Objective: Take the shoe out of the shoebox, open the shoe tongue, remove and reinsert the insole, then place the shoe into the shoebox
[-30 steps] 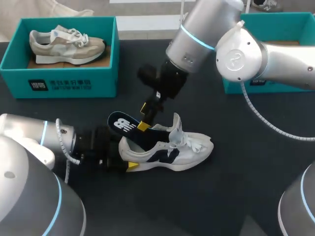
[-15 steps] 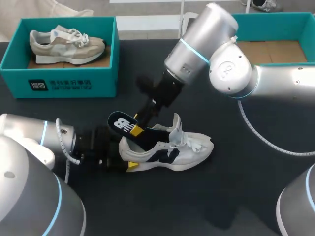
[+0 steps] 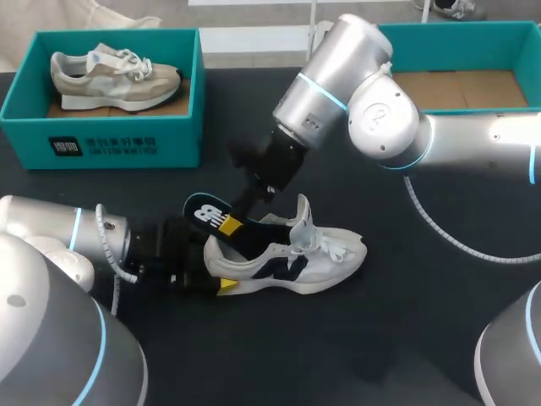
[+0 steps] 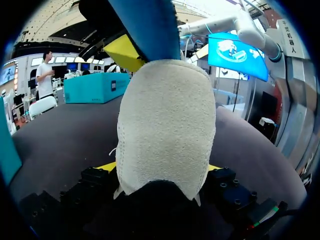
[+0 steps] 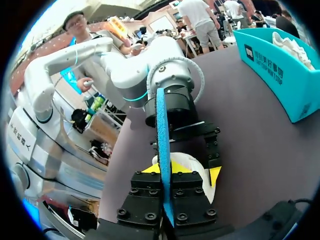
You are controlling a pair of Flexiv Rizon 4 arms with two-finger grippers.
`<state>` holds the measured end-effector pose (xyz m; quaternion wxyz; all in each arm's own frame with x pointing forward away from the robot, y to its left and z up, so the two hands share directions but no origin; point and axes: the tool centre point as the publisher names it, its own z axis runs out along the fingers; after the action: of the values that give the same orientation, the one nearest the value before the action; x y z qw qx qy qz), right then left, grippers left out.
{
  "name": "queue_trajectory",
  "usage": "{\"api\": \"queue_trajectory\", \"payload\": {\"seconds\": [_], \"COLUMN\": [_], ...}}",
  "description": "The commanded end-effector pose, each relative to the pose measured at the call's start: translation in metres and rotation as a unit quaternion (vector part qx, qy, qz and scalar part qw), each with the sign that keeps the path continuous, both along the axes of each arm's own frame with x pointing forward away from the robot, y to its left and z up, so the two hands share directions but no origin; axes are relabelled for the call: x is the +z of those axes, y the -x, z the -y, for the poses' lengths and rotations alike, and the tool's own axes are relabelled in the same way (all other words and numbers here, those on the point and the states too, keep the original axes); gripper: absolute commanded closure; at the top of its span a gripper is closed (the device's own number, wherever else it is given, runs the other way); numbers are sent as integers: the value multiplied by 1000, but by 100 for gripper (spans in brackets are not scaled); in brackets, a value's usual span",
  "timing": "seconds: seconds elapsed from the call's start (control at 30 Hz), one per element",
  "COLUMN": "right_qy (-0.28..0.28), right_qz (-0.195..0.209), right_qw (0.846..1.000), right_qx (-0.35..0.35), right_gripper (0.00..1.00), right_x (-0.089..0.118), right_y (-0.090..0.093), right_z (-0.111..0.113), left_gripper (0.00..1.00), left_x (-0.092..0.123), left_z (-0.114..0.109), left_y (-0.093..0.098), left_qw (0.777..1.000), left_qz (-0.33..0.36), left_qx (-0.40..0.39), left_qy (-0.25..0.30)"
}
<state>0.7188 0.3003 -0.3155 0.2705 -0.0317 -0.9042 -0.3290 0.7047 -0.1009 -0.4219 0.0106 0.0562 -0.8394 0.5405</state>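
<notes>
The shoe (image 3: 292, 258) stands on its sole near the middle of the table (image 3: 406, 338), toe toward the right edge, well apart from the empty shoebox (image 3: 448, 30) at the far right corner. Its heel is clamped from both sides by the left gripper (image 3: 218, 275). The insole (image 3: 203, 211) is pinched between the closed fingers of the right gripper (image 3: 230, 224), with its front inside the shoe and its heel end raised. Over the last second the right gripper is shifted toward that heel end, while the insole is barely displaced. The insole step is therefore judged unfinished.
</notes>
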Motion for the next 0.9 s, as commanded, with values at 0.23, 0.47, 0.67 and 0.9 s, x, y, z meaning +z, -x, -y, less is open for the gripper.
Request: {"api": "queue_trajectory", "payload": {"seconds": [0.23, 0.47, 0.67, 0.9], "right_qy": [-25, -12, -12, -12], "right_qz": [20, 42, 42, 42], "right_qw": [999, 999, 999, 999], "right_qx": [-8, -1, -1, -1], "right_gripper": [100, 100, 100, 100], "right_x": [51, 74, 74, 74], "right_y": [-9, -13, -13, -13], "right_z": [-13, -18, -18, -18], "left_gripper": [100, 100, 100, 100], "left_x": [-2, -2, -2, -2], "left_z": [0, 0, 0, 0], "left_y": [0, 0, 0, 0], "left_qw": [1000, 1000, 1000, 1000], "left_qz": [-1, -1, -1, -1], "left_qx": [0, 0, 0, 0], "left_qy": [-2, -2, -2, -2]}}
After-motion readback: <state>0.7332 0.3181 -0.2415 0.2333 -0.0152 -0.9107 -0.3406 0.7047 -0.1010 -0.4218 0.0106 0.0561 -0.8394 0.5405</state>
